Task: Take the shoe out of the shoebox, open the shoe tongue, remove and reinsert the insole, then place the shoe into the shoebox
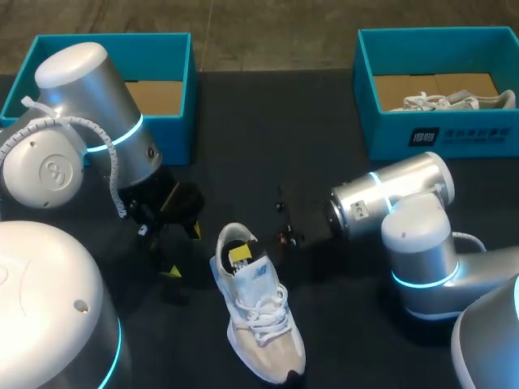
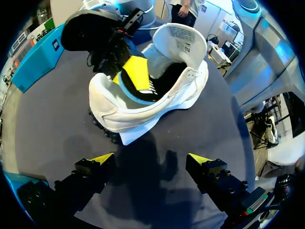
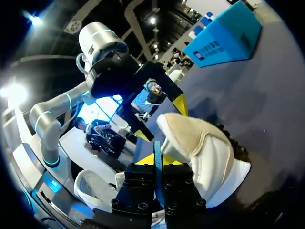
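- The shoe (image 1: 261, 328) is set on its sole on the table (image 1: 324, 162), out of the box, with its tongue raised and the heel opening exposed.
- The right gripper (image 3: 157, 161) is placed in the shoe's heel opening and is clamped on the edge of the insole (image 2: 147, 88), which is seen lifted at the heel end.
- The left gripper (image 2: 151, 160) is held just beside the shoe's heel, fingers spread, with nothing between them.
- The step in hand is judged to be the drawing-out of the insole (reinsertion cannot be ruled out from these views).
- The pull is best directed up and back along the shoe's length, through the heel opening, so that the toe end is slid free rather than bent.
- A slow draw is advised, since the shoe is not pinned by anything and could be dragged or tipped along with the insole.
- The shoe's heel collar could be steadied by the left gripper before more force is applied.
- Only the insole's edge should be pinched; the heel lining should not be caught with it.
- The empty box (image 1: 185, 105) is found well beyond the shoe's heel, on the left gripper's side.
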